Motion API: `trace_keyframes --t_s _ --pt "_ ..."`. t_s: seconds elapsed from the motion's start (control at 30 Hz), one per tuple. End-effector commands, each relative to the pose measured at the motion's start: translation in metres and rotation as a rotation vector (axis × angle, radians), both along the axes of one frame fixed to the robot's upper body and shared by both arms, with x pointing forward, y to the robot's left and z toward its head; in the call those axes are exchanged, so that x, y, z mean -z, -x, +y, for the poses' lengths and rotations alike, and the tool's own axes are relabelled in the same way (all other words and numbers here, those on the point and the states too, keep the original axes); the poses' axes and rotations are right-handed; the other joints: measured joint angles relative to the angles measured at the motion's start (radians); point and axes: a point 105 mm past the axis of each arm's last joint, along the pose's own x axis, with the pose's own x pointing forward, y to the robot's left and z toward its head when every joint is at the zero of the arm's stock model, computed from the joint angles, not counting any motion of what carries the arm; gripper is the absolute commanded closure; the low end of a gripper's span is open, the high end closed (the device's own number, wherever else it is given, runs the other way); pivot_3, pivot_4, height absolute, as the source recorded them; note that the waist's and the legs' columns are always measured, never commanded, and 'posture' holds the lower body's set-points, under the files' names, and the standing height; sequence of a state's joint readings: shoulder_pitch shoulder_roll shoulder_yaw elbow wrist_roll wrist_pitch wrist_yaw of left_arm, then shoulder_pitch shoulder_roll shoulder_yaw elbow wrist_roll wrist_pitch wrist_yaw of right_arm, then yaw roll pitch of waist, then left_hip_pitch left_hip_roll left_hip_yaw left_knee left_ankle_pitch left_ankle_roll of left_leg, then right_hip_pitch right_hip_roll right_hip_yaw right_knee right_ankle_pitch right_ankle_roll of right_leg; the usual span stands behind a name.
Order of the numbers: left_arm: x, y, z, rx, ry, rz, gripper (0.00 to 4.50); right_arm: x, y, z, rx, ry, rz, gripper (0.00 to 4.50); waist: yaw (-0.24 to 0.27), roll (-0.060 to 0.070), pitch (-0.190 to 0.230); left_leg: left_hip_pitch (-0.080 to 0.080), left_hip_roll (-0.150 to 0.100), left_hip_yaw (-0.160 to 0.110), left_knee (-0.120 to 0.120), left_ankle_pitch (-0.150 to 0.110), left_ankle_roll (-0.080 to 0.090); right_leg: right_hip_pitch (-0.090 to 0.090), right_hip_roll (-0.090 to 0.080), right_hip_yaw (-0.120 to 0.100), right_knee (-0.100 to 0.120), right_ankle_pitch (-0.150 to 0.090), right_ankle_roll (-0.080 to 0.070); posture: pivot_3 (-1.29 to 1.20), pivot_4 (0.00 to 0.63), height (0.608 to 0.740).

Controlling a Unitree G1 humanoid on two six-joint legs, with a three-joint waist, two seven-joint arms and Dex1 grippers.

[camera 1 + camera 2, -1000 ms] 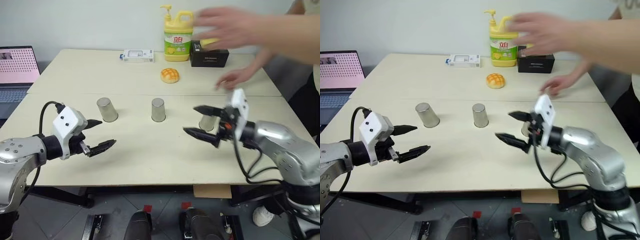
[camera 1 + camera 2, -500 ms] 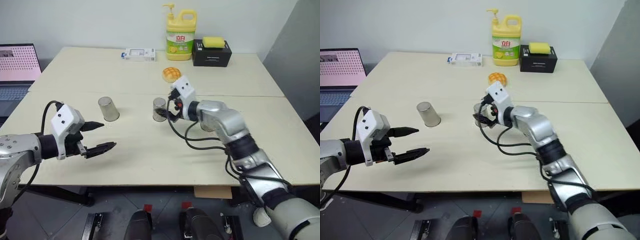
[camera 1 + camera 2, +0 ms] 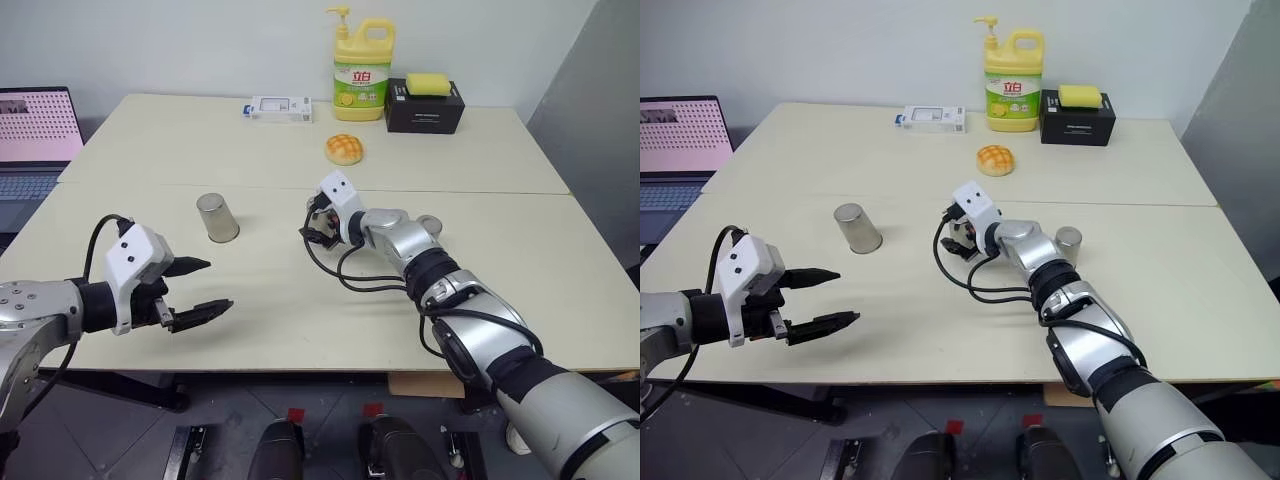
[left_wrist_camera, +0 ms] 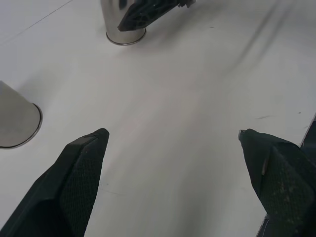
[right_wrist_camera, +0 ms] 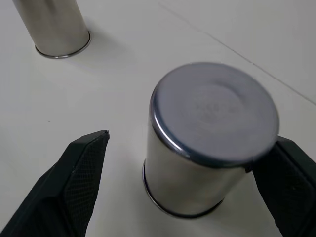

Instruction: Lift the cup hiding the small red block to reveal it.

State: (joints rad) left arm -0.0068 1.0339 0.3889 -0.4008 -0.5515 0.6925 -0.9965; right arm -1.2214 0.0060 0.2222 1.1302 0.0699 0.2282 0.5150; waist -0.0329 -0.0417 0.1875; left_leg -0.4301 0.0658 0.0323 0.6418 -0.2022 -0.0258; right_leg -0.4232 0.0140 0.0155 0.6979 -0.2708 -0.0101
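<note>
Okay, I'm looking down over the cream table (image 3: 150, 140) and three steel tumblers stand upside down in a row across it. My right gripper (image 3: 316, 232) is out at the middle cup (image 5: 207, 128), dead centre of the table. Its pincer is spread wide, one black finger (image 5: 84, 163) on each side of the cup, so the cup sits right between them. I can't tell whether the far pad is touching the metal; the near one stands clearly apart. The cup's rim is flat on the table, its closed base facing up.

At nine o'clock from that cup is the left cup (image 3: 217, 217), standing on its own. At three o'clock, just past my right forearm, is the right cup (image 3: 1068, 240).

My left gripper (image 3: 215, 286) hangs over the near left part of the table, at about seven o'clock from the left cup and well apart from it. Its jaws are wide, with nothing between them but bare tabletop.

Up at twelve o'clock from the middle cup lies a round yellow-orange bun (image 3: 344, 149). Beyond it, along the far edge, stand a yellow soap bottle (image 3: 359, 65), a black box (image 3: 424, 112) with a yellow sponge (image 3: 427, 83) on top, and a small white box (image 3: 279, 108). A laptop (image 3: 35, 135) sits off at ten o'clock.
</note>
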Motion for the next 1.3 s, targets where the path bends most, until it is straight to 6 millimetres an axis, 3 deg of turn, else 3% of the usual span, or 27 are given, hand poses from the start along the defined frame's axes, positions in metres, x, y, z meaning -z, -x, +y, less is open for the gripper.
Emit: trace_keyframes --t_s 0.03,0.23,0.43,0.53,0.6,0.73,0.87,1.23,1.3 --pt "-0.012 0.000 0.000 -0.002 -0.030 -0.063 0.00 -0.025 -0.005 0.006 0.004 -0.048 -0.070 0.41 0.000 0.000 0.000 0.000 0.000 0.000 0.000 0.000 0.000 0.000 0.000 0.000 0.000 0.000 0.000 0.00 0.150 0.740" --pt "-0.010 -0.004 -0.004 0.007 -0.029 -0.067 0.00 -0.026 -0.005 0.010 0.005 -0.056 -0.076 1.88 0.000 0.000 0.000 0.000 0.000 0.000 0.000 0.000 0.000 0.000 0.000 0.000 0.000 0.001 -0.001 0.00 0.150 0.740" --pt "-0.012 -0.006 -0.008 0.021 -0.018 -0.071 0.00 -0.048 -0.002 0.011 -0.027 -0.147 -0.088 1.88 0.000 0.000 0.000 0.000 0.000 0.000 0.000 0.000 0.000 0.000 0.000 0.000 0.000 0.002 -0.004 0.00 0.150 0.740" --pt "-0.012 -0.004 -0.013 0.040 -0.002 -0.066 0.00 -0.076 0.007 -0.005 -0.066 -0.227 -0.112 1.88 0.002 0.001 0.001 0.000 0.000 0.000 0.000 0.000 0.000 0.000 0.000 0.000 0.000 0.002 -0.004 0.00 0.150 0.740" --pt "-0.011 -0.003 -0.016 0.054 0.004 -0.061 0.00 -0.081 0.014 -0.019 -0.060 -0.228 -0.121 1.88 0.007 0.001 0.000 -0.001 0.000 -0.001 -0.001 0.000 0.000 0.000 0.000 -0.001 0.000 0.002 -0.003 0.00 0.150 0.740" --pt "-0.010 -0.005 -0.022 0.086 0.008 -0.058 0.00 -0.070 0.024 -0.047 -0.011 -0.171 -0.113 1.88 0.006 0.000 0.000 -0.001 -0.001 -0.001 -0.001 0.000 0.000 0.000 -0.001 -0.001 -0.001 0.002 -0.003 0.00 0.150 0.740" --pt "-0.010 -0.009 -0.027 0.112 0.005 -0.059 0.00 -0.057 0.020 -0.060 0.062 -0.138 -0.084 1.88 -0.001 0.001 0.001 -0.001 -0.001 0.000 -0.001 0.000 0.000 0.000 0.000 0.000 0.000 0.000 0.001 0.00 0.150 0.740" --pt "-0.007 -0.013 -0.032 0.146 0.003 -0.056 0.00 -0.027 0.005 -0.066 0.133 -0.061 -0.024 1.88 -0.007 0.001 0.001 0.000 -0.001 0.001 -0.002 0.000 0.000 0.000 0.003 0.001 0.000 -0.001 -0.001 0.00 0.150 0.740" --pt "-0.006 -0.013 -0.033 0.145 0.004 -0.056 0.00 -0.028 0.005 -0.065 0.131 -0.064 -0.028 1.32 -0.006 0.001 0.001 0.000 -0.001 0.001 -0.002 0.000 0.000 0.000 0.002 0.001 0.000 -0.001 0.000 0.00 0.150 0.740"
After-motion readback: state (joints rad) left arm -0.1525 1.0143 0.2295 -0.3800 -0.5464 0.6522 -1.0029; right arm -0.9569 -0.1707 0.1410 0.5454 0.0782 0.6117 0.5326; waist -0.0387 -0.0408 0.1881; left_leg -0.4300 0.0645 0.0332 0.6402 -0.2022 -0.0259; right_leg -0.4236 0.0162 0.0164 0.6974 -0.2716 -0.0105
